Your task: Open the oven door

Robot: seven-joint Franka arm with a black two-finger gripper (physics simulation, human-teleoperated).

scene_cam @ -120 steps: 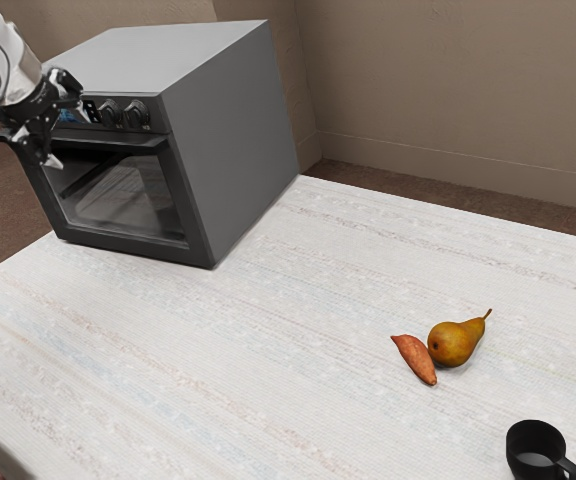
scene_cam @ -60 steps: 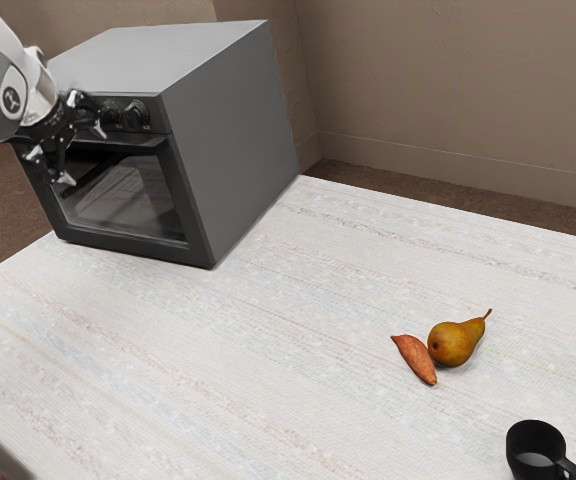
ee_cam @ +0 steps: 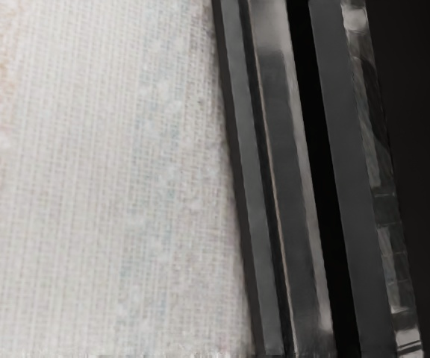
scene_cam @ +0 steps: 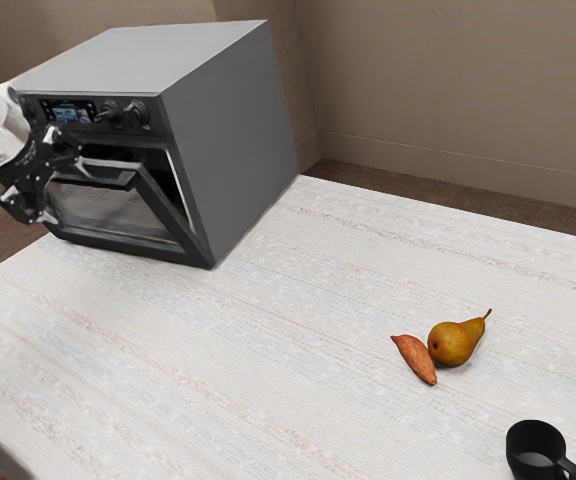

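Observation:
The gripper (scene_cam: 69, 192) is at the front of the oven (scene_cam: 230, 150), by the upper edge of the door toward the exterior view's left, its two fingers spread wide. The glass-fronted oven door (scene_cam: 146, 213) leans outward, partly open, with a dark gap behind its top edge. Its handle (scene_cam: 108, 179) runs along that edge, its far end hidden behind the gripper. In the wrist view, the dark handle bar (ee_cam: 284, 149) crosses below my hand, beside the tablecloth. Contact between fingers and door cannot be made out.
The table (scene_cam: 218, 360) has a pale striped cloth. A pear (scene_cam: 455, 343) and a sweet potato (scene_cam: 415, 360) lie together toward the exterior view's right, with a black mug (scene_cam: 535, 450) near the lower edge. Knobs (scene_cam: 135, 115) sit above the door.
The oven door, closed before, now tilts outward at the top. My gripper first shifted toward the exterior view's right, then came back left and lower, away from the oven front.

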